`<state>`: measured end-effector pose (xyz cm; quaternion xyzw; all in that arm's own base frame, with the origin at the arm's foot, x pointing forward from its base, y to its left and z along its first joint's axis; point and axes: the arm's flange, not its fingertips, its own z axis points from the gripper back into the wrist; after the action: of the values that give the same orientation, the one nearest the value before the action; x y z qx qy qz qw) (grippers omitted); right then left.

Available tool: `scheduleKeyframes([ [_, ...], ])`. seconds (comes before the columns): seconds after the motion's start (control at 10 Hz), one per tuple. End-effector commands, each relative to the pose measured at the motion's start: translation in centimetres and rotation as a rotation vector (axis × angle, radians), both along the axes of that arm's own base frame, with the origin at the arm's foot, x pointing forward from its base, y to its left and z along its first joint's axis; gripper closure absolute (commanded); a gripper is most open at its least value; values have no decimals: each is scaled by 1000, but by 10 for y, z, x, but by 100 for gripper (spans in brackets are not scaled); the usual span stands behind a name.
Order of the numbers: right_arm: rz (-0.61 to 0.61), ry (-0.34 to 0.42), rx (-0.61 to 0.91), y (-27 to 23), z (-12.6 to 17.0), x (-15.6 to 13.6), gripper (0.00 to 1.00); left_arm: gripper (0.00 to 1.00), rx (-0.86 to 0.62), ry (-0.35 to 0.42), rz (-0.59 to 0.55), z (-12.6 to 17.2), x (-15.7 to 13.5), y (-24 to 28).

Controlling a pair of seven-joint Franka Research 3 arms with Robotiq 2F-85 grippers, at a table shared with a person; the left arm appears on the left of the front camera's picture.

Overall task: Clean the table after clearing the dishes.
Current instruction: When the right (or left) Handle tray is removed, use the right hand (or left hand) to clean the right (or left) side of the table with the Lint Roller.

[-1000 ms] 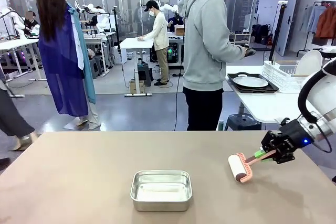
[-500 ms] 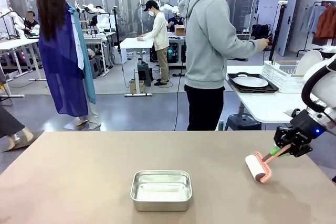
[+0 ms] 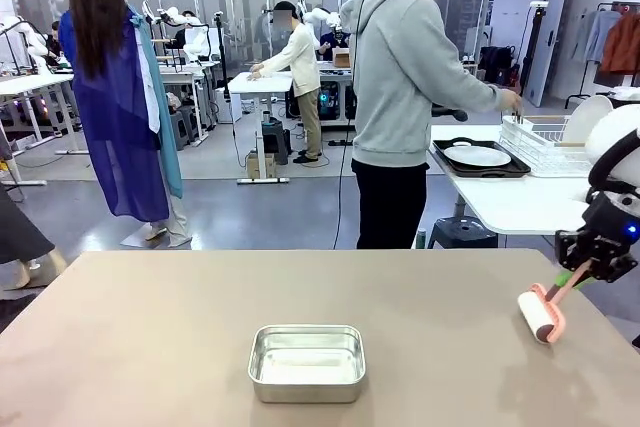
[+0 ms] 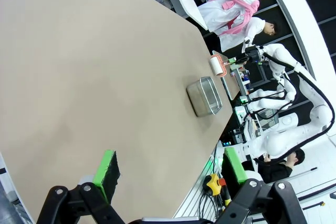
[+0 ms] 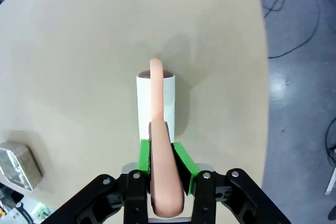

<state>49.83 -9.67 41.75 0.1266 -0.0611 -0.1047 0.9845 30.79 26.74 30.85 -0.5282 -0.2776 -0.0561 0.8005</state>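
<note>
The table [image 3: 150, 327] lies bare before us but for a steel tin [image 3: 306, 362] near its near edge; our right claw [image 3: 578, 274] clamps a lint roller [image 3: 540, 315] at the right edge, our left claw [image 4: 173, 174] gapes apart.

Matte taupe-brown table [image 3: 150, 337]; shiny silver tin [image 3: 306, 362]; lint roller [image 3: 541, 315] with white drum and salmon-pink handle; right gripper [image 5: 160, 169] black with green pads.
</note>
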Motion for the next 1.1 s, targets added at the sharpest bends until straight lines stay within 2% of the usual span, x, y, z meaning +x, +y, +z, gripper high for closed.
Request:
scheduleKeyframes([
  [0.0,-33,-42,-14,4,33,-20,78,0,17,20,2,5,-4,-1],
  [0.3,-1,-141,-77,12,96,-55,78,0,17,20,2,5,-4,-1],
  [0.4,15,-141,-62,14,98,-58,78,0,17,20,2,5,-4,-1],
  [0.5,16,-134,-36,4,89,-37,78,0,17,20,2,5,-4,-1],
  [1.0,16,-134,-36,4,89,-37,78,0,17,20,2,5,-4,-1],
])
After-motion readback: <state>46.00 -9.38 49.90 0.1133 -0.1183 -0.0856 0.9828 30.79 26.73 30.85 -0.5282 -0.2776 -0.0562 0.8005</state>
